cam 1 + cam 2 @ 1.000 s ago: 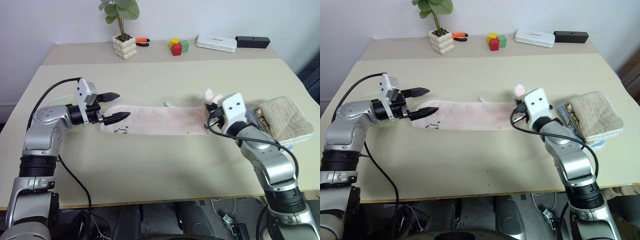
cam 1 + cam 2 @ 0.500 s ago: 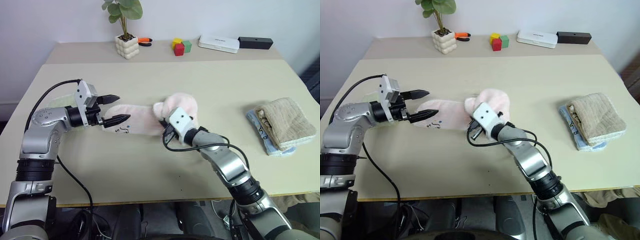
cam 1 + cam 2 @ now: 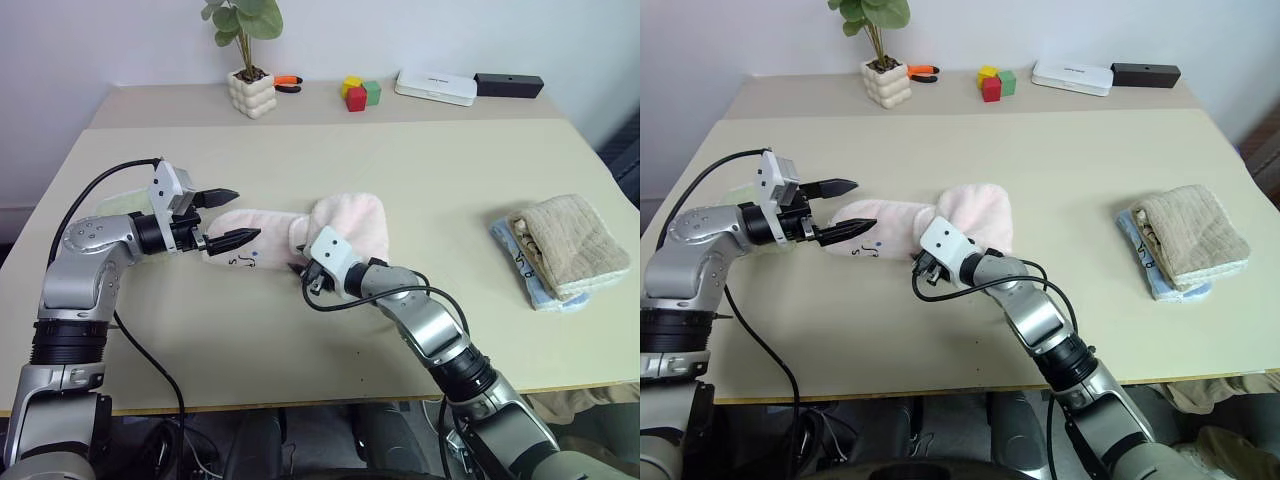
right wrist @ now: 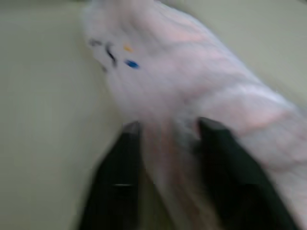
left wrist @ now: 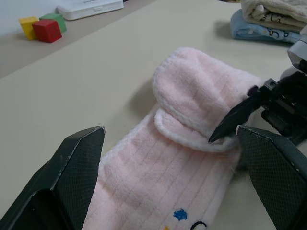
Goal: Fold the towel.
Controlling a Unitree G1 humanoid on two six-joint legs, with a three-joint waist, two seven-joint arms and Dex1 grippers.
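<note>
On the surface (image 3: 330, 340), midway between its side edges, the towel (image 3: 345, 225) lies with one end doubled back over itself. Left pincer (image 3: 228, 216) hovers spread over the flat end; right pincer (image 3: 298, 268) sits against the fold.

Left wrist view: wide jaws frame the towel.

Right wrist view: parted fingers (image 4: 120, 177) straddle the cloth edge.

R gripper (image 3: 303, 272) dragged towel (image 3: 340, 225) end leftward, folded over; gripper opening.
</note>
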